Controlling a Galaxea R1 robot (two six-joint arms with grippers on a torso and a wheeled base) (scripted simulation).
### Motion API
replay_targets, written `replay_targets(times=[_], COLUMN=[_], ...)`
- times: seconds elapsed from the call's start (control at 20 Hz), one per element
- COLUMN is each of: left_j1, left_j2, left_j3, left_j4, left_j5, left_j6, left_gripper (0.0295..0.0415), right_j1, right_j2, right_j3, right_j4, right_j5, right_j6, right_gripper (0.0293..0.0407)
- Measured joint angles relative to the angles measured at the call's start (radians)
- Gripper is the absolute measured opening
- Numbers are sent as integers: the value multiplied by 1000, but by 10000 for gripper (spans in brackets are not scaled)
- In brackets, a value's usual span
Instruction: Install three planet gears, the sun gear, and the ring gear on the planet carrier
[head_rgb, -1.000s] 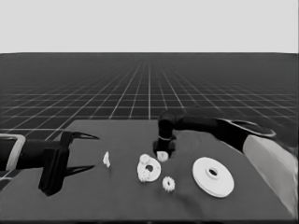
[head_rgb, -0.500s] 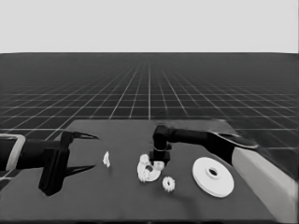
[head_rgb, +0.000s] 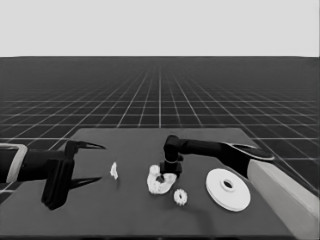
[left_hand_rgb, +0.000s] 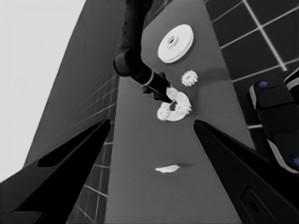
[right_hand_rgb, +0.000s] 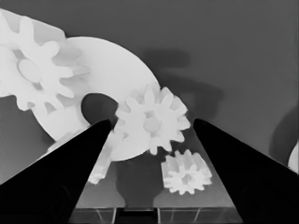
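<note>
**Right gripper working over the smaller disc, gears part-fitted**

Head view: The right gripper (head_rgb: 169, 176) is reaching in from the right and hanging directly over the smaller round part (head_rgb: 159, 182), which is lying flat near the middle of the table (head_rgb: 125, 215). One loose gear (head_rgb: 180, 196) is lying flat just beside that disc, on its near right. The larger round part (head_rgb: 228, 189) is waiting further right of it, hub up, probably kept aside because it goes on last and would cover the gears. A thin white piece (head_rgb: 114, 171) is lying to the left of the smaller disc. The left gripper (head_rgb: 82, 164) is idling well to the left, its fingers spread wide with nothing between them.

Left wrist view: The right arm is coming down onto the smaller disc (left_hand_rgb: 174, 108), where at least two gears are sitting on its face. The loose gear (left_hand_rgb: 189, 78) is lying between that disc and the larger one (left_hand_rgb: 175, 43).

Right wrist view: The right fingers are standing apart, holding nothing. Between them a gear (right_hand_rgb: 152, 123) is lying flat on the smaller disc (right_hand_rgb: 114, 70), beside its centre hole, axis pointing up toward the camera. A second gear (right_hand_rgb: 39, 70) is sitting at the disc's far edge. Another gear (right_hand_rgb: 187, 174) is lying off the disc, just beside its rim.
</note>
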Motion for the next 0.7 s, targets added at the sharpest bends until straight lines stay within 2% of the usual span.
replay_targets(times=[0.3,0.45,0.7], left_j1=[0,0,0], left_j2=[0,0,0], left_j3=[0,0,0], left_j4=[0,0,0], left_j5=[0,0,0], left_j6=[0,0,0], left_gripper=[385,385,385], right_j1=[0,121,152], right_j2=[0,-27,-28], right_j3=[0,93,102], right_j4=[0,112,142], right_j5=[0,-49,-56], right_j6=[0,55,61], right_gripper=[385,385,385])
